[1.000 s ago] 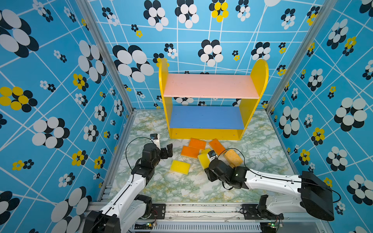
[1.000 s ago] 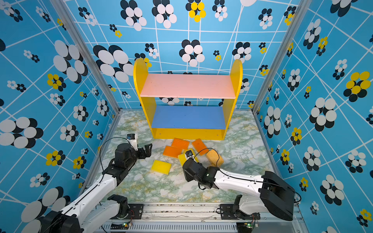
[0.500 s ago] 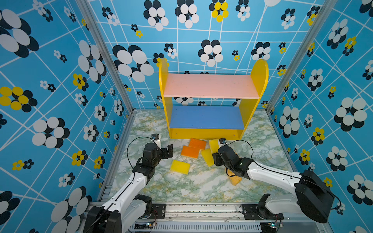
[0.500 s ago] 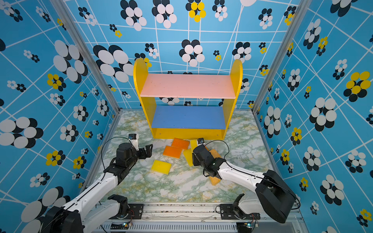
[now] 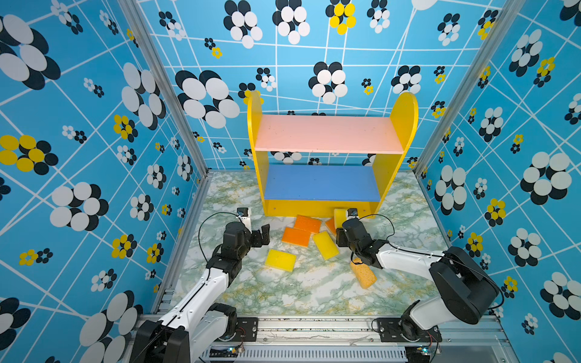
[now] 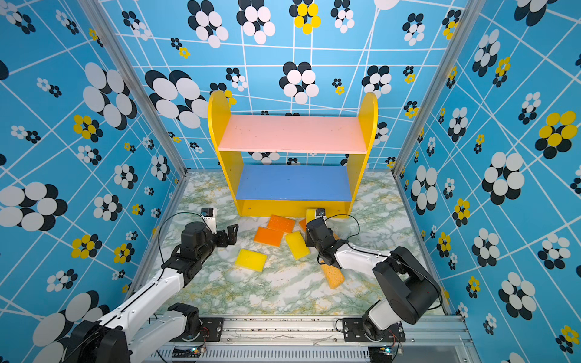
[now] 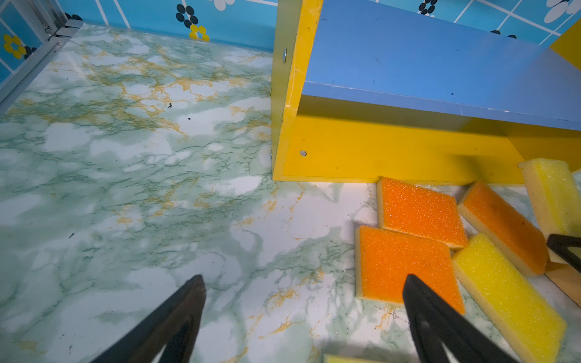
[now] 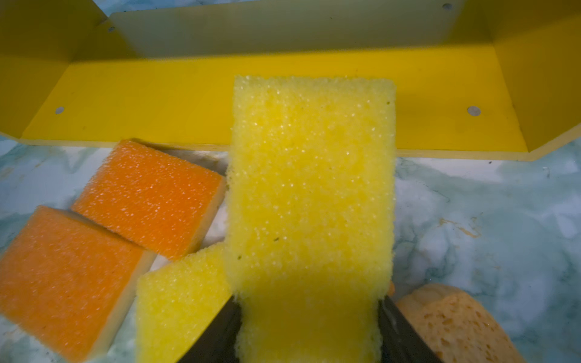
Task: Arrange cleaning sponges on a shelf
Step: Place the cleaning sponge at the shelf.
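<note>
Enclosure: blue walls printed with black, white and yellow flowers; green-veined marble tabletop point(image 5: 283, 298).

1. Shelf point(image 5: 327, 133): back centre, with a pink top board, blue middle board point(image 5: 320, 182) and yellow base point(image 8: 157, 94).
2. Far orange sponge point(image 5: 307, 223): flat, against the front edge of the base.
3. Near orange sponge point(image 5: 296, 237): flat, touching item 2 on its front side.
4. Slanted orange sponge point(image 7: 503, 232): flat, between item 2 and the held sponge, and largely hidden in both top views.
5. Slanted yellow sponge point(image 5: 325, 245): flat, just beside the right gripper. Items 2 to 5 crowd the floor in front of the base.
6. Loose yellow sponge point(image 5: 280, 260): lies apart, nearer the front rail.
7. Tan porous sponge point(image 5: 363, 275): partly under the right forearm.
8. Held yellow sponge point(image 8: 311, 188): clamped by its near end in the right gripper point(image 8: 306, 311), far end at the front lip of the base (contact with the board cannot be told).

Right arm: elbow raised at front right, forearm low and running toward the right part of the shelf front.

Left arm: reaches forward from the front rail. The left gripper point(image 7: 303, 301) has its jaws spread wide and empty, above bare marble beside item 3.
</note>
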Tool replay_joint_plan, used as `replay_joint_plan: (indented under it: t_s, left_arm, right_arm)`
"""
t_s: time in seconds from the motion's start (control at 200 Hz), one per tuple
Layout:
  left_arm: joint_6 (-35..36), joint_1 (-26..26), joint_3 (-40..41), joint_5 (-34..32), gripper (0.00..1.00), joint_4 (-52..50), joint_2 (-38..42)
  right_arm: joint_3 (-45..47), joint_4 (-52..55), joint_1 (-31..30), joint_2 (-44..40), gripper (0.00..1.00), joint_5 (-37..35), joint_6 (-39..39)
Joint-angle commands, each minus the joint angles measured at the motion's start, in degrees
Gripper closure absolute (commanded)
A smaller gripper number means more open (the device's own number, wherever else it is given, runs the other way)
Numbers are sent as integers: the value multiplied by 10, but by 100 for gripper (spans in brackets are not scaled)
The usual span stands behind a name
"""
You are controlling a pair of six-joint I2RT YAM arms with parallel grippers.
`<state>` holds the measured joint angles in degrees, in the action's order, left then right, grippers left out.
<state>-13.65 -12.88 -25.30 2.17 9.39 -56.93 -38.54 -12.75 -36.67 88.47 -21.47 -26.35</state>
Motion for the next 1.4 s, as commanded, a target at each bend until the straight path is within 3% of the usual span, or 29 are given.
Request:
replay_joint_plan:
  t_s: [0.0,0.815,1.395]
  left_arm:
    - [14,4,-13,4,1,1,7]
    - [11,9,-4,15,1,13,11]
    - [9,13,3,16,1,14,16]
  right_arm:
    - [-2,-59,10,18,42,-27,-12]
    - [-31,-141,77,103,41,-63,-31]
    - [-54,-189,106,150,41,-46,0]
